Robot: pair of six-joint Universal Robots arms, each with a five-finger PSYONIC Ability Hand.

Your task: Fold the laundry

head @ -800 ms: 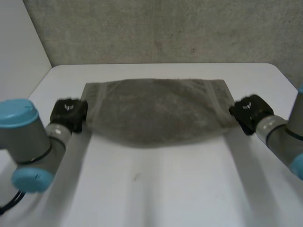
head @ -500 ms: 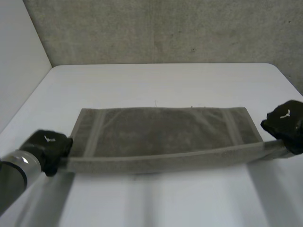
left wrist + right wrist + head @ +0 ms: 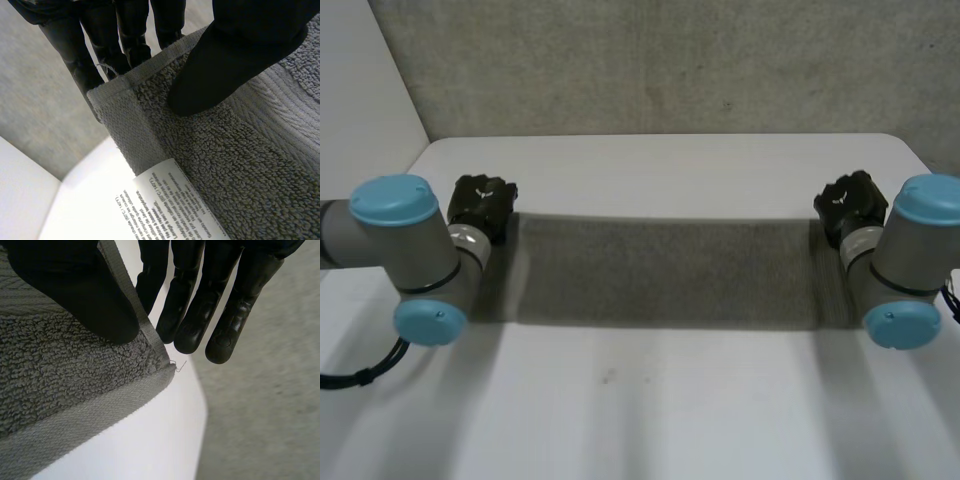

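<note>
A grey towel is stretched wide between my two hands above the white table. My left hand pinches the towel's left corner: in the left wrist view the thumb presses the terry cloth against the fingers behind it. A white care label sits just below that corner. My right hand holds the right corner the same way, thumb on the cloth and fingers behind its hemmed edge.
A grey wall runs along the table's far edge. The left arm's wrist joint and the right arm's wrist joint stand over the table beside the towel's ends.
Both hands drew the towel toward the table's front, then moved it back and away. It now hangs taut between them, and both wrist joints have come into the head view.
</note>
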